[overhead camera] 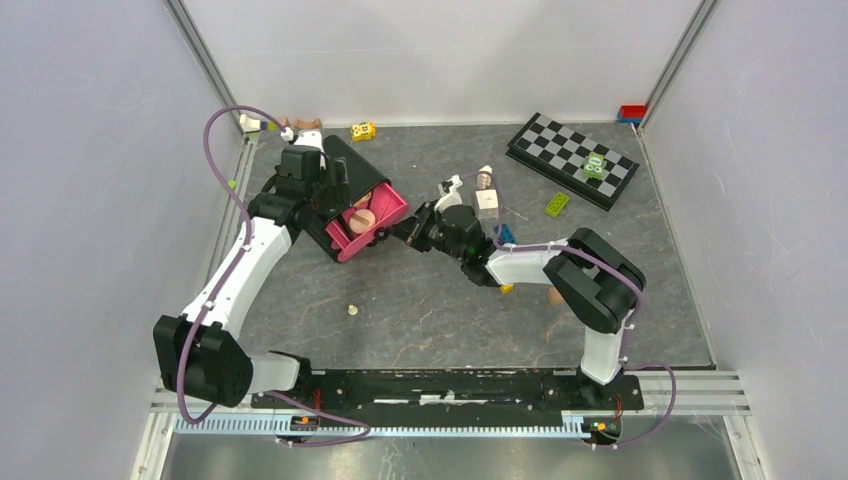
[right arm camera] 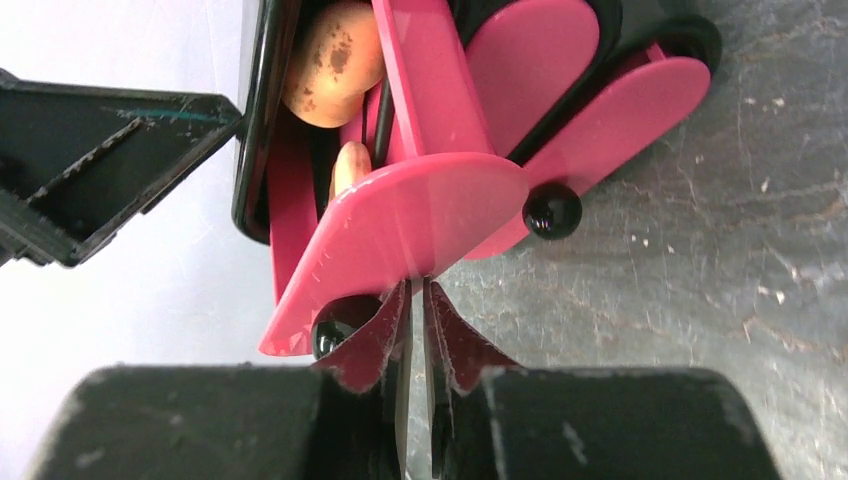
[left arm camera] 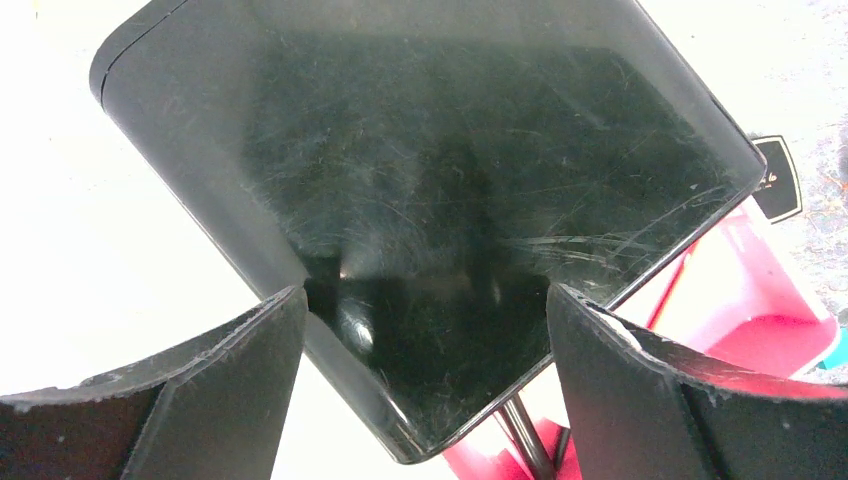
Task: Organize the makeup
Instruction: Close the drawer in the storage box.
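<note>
- I am seeing the left gripper (left arm camera: 428, 295) standing with its jaws wide apart and holding nothing; its fingertips are facing the glossy outer face of the black lid (overhead camera: 352, 168), which is filling most of the left wrist view.
- The makeup case (overhead camera: 388, 205) is sitting left of centre on the table (overhead camera: 450, 330), tilted, pink inside, with its opening facing right.
- A peach puff (right arm camera: 330, 60), marked with brown smudges, is lying inside the case against the lid; a smaller peach piece (right arm camera: 350, 165) is sitting just below it.
- A rounded pink shelf (right arm camera: 420, 220) with a black knob (right arm camera: 552, 210) is fanning out of the case.
- The right gripper (right arm camera: 418, 300) is at the rim of that shelf, jaws almost together.
- Around it, a yellow block (overhead camera: 363, 131) is lying behind the case and a small beige bit (overhead camera: 352, 310) in front, both apart from it.
- The right wrist is standing between the case and a white cube (overhead camera: 487, 203).
- Further right, a green block (overhead camera: 556, 204) is lying near a chessboard (overhead camera: 560, 150).
</note>
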`<action>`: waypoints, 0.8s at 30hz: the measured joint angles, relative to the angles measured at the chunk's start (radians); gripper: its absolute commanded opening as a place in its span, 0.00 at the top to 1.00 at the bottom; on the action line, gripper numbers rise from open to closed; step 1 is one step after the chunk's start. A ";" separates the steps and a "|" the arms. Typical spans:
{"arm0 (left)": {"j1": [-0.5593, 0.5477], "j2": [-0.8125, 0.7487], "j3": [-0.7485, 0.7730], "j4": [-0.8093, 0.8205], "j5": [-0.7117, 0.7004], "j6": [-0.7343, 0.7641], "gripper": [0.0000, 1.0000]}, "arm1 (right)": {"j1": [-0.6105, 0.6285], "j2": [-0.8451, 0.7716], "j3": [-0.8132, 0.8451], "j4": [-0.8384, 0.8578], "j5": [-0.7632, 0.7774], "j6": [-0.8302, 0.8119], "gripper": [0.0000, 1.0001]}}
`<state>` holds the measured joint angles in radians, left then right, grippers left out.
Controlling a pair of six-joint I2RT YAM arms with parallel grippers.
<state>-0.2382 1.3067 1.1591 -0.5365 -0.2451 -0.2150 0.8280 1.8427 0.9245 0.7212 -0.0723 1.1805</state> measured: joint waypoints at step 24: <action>-0.002 0.007 0.000 0.015 -0.016 0.000 0.06 | -0.046 0.099 0.172 -0.052 -0.058 -0.051 0.85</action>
<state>-0.2401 1.3140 1.1591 -0.5213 -0.2607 -0.2150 0.7818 1.9415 1.0969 0.6693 -0.1299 1.1294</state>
